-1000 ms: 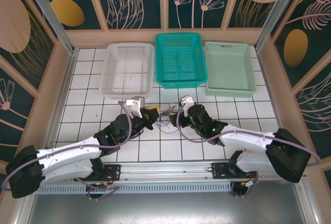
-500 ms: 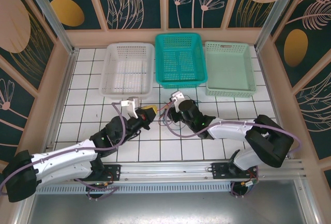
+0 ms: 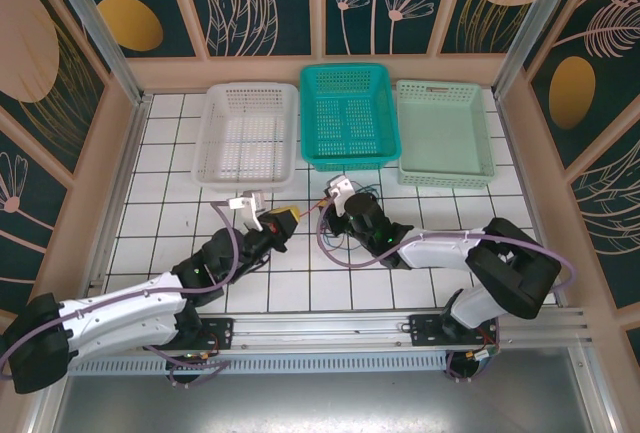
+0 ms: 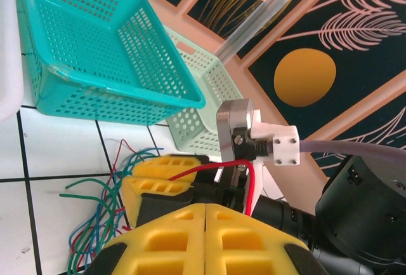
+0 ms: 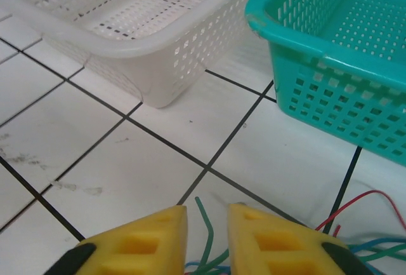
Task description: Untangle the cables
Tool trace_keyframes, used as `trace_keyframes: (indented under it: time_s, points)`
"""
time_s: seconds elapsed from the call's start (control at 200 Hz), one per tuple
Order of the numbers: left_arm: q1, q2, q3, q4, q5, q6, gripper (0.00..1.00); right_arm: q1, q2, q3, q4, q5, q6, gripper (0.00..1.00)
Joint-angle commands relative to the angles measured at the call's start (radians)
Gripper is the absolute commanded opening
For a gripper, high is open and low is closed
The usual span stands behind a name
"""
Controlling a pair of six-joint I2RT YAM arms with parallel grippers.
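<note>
Thin green, blue and red cables (image 4: 101, 205) lie tangled on the white tiles in front of the teal basket (image 4: 95, 46). My left gripper (image 3: 288, 217) (image 4: 204, 206) has its yellow fingers pressed together. A red cable (image 4: 219, 167) arcs in the air from behind these tips over to my right gripper (image 4: 130, 176). My right gripper (image 3: 326, 203) (image 5: 208, 211) stands open by a narrow gap a hand's width above the tiles. The end of a green cable (image 5: 203, 215) sticks up between its fingers. More red and blue strands (image 5: 355, 224) lie to its right.
Three baskets stand in a row at the back: white (image 3: 250, 89), teal (image 3: 345, 68) and light green (image 3: 445, 84). The white basket's corner (image 5: 152, 65) and the teal wall (image 5: 330, 97) are close ahead of my right gripper. Bare tiles spread left of the tangle.
My right gripper has swung left and a little toward the baskets, arriving over the tangle. My left gripper has drawn back slightly to the left, fingers still pressed together.
</note>
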Motion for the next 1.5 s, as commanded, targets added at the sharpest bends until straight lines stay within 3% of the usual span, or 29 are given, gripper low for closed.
trace_keyframes:
  time_s: [0.0,0.265,0.596,0.636,0.686,0.786,0.966,1.156,1.496]
  points:
    - [0.005,-0.062,0.012,-0.035,-0.054,-0.004,0.0,0.007,0.004,-0.015,-0.002,0.003,-0.001,0.14]
    - [0.012,-0.171,0.17,-0.331,-0.154,0.095,0.0,0.01,0.01,-0.041,-0.113,0.039,0.01,0.03]
    - [0.013,-0.052,0.327,-0.439,-0.232,0.192,0.0,0.064,0.067,-0.008,-0.189,0.026,-0.024,0.0]
    - [0.013,-0.032,0.347,-0.433,-0.235,0.204,0.1,0.064,0.063,-0.003,-0.193,0.019,-0.014,0.0]
    - [0.013,-0.011,0.363,-0.422,-0.226,0.219,0.37,0.061,0.055,0.008,-0.206,0.005,-0.003,0.0]
    - [0.013,0.02,0.381,-0.395,-0.197,0.27,0.68,0.036,0.038,0.05,-0.262,-0.048,0.037,0.0]
    - [0.013,0.11,0.432,-0.517,-0.244,0.356,0.85,-0.094,0.004,0.126,-0.373,-0.274,0.177,0.0]
    - [0.013,0.095,0.362,-0.448,-0.163,0.407,0.85,-0.16,-0.072,0.125,-0.376,-0.366,0.248,0.0]
    - [0.013,0.19,0.252,-0.352,-0.016,0.39,0.7,-0.163,-0.109,0.196,-0.54,-0.346,0.222,0.0]
